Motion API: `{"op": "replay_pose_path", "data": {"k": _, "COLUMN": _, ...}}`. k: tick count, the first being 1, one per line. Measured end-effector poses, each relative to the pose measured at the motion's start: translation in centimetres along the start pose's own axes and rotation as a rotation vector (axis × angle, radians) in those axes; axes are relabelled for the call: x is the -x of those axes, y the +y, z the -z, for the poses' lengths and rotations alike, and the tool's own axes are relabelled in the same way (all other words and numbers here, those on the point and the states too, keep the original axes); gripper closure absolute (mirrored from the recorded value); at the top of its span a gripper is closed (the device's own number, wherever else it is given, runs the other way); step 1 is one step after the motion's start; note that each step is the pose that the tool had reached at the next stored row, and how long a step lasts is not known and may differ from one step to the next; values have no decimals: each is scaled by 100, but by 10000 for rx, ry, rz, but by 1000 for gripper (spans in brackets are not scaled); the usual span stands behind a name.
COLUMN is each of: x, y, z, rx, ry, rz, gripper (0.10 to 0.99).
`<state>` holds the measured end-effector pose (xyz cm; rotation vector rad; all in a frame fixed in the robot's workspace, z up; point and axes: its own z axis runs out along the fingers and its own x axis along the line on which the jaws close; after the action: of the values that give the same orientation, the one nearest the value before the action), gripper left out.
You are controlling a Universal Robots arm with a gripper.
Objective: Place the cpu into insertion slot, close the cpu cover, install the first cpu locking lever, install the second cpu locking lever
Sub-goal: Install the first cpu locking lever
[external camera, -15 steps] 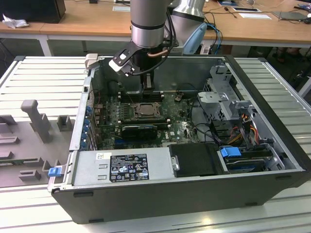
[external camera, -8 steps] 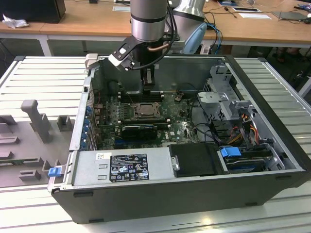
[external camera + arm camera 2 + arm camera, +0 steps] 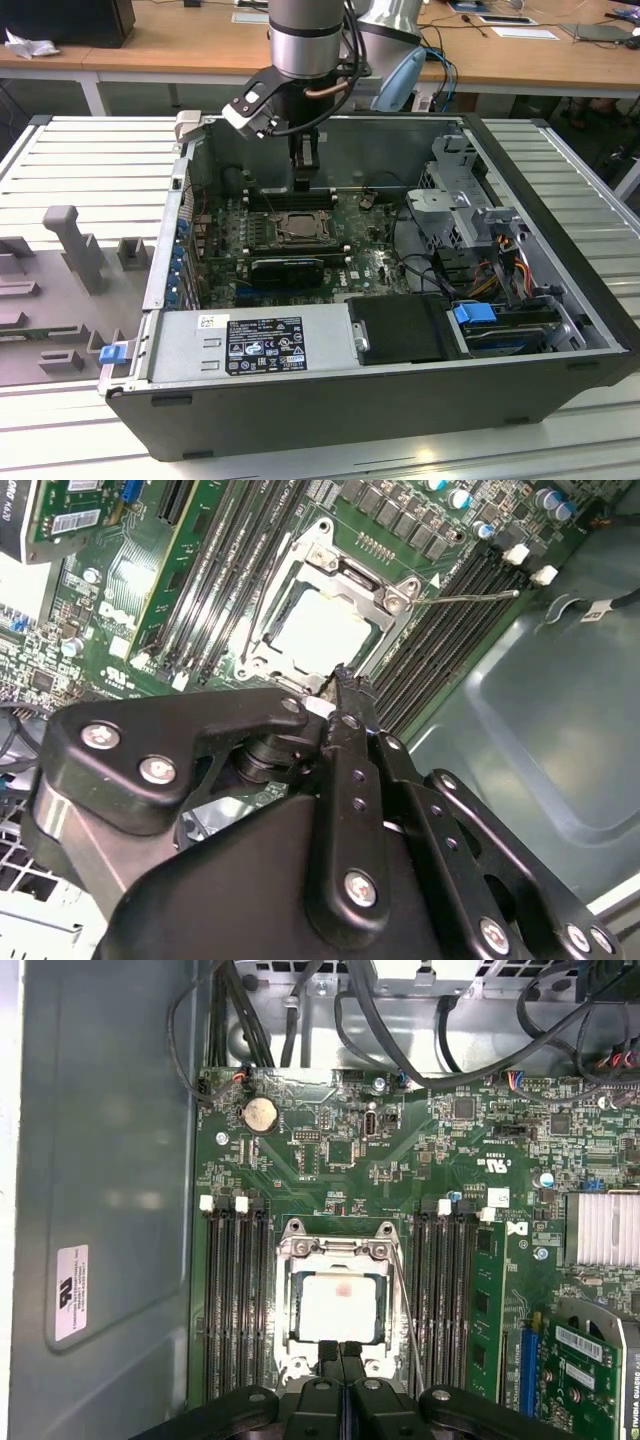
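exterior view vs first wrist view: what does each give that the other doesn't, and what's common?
Exterior view's extras: the arm above the open case, the power supply along the near wall, the blue-tabbed drive bay, the grey ribbed table.
First wrist view's extras: the cpu seated, its pale top framed by the cpu cover; a coin cell; a white label on the case wall.
Shared: the insertion slot, the green board, and the end effector, shut, at the slot's edge.
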<state>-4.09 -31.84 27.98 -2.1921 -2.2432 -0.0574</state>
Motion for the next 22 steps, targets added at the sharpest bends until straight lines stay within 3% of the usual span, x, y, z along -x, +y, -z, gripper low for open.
{"op": "replay_pose_path", "data": {"k": 3, "x": -1, "y": 1, "z": 27, "rx": 0, "ry": 0, "rz": 4, "gripper": 980}}
{"op": "replay_pose_path", "data": {"k": 5, "x": -1, "y": 1, "z": 27, "rx": -9, "ry": 10, "rz": 322, "gripper": 980}}
{"op": "replay_pose_path", "data": {"k": 16, "x": -1, "y": 1, "z": 25, "rx": -85, "ry": 67, "rz": 2914, "gripper": 980}}
{"op": "replay_pose_path", "data": {"k": 22, "x": -1, "y": 1, "z": 21, "rx": -117, "ry": 91, "rz": 4020, "gripper": 980}}
